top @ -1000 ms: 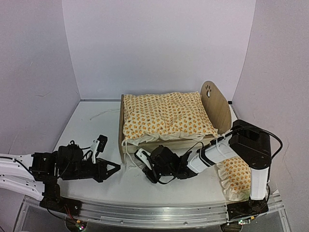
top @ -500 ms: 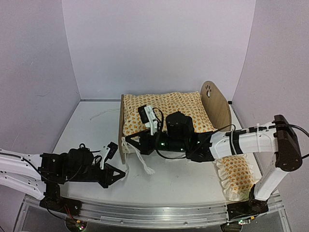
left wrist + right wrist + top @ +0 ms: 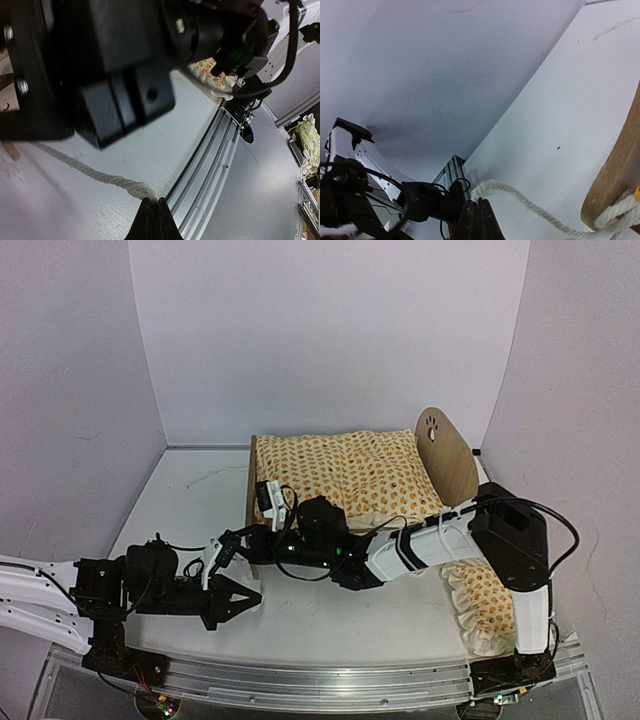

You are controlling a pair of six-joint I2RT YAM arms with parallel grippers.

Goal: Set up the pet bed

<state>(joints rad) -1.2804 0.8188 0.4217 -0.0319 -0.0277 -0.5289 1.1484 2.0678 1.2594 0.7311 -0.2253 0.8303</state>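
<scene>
Pet bed (image 3: 446,462) under quilt (image 3: 345,480), pillow (image 3: 490,602) at right, left gripper (image 3: 153,206) and right gripper (image 3: 479,209) clamped on white cord (image 3: 100,175)

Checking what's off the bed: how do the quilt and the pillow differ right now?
The quilt lies spread over the pet bed; the pillow sits on the table, beside the bed. The quilt is much larger than the pillow. Both share the orange-patterned fabric.

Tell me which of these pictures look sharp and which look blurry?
Top external view: even, soft light, sharp throughout. Left wrist view: a dark, blurred arm fills the upper left; the rope is crisp. Right wrist view: pale, flat light; the pet bed edge blurs close up.
</scene>
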